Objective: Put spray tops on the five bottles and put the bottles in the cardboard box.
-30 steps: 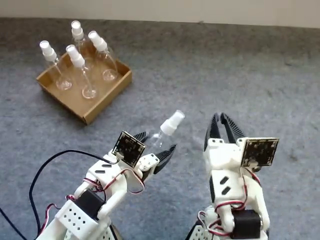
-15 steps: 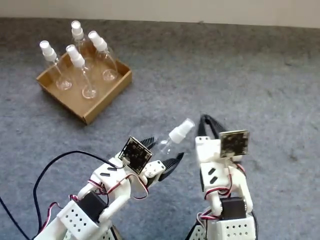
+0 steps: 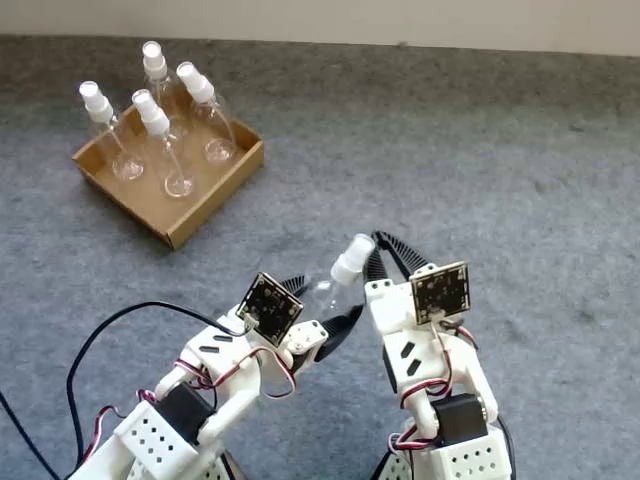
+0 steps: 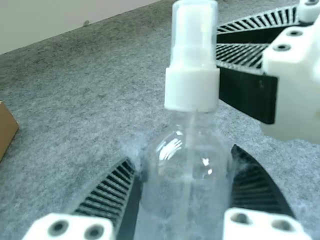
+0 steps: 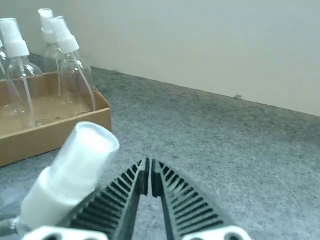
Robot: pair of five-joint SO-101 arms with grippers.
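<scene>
My left gripper is shut on a clear bottle that carries a white spray top and tilts toward the right arm. In the left wrist view the bottle sits between both fingers, its spray top pointing up. My right gripper is shut and empty, right beside the spray top. In the right wrist view the shut fingertips lie next to the spray top, not around it. The cardboard box at the far left holds several capped bottles.
Grey carpet covers the table, with open room on the right and between the box and the arms. A black cable loops by the left arm's base. The box and its bottles stand beyond the right gripper.
The right arm has swung left, bringing its gripper up against the spray top, and its fingers have come together. The left arm pulled the bottle slightly back and right.
</scene>
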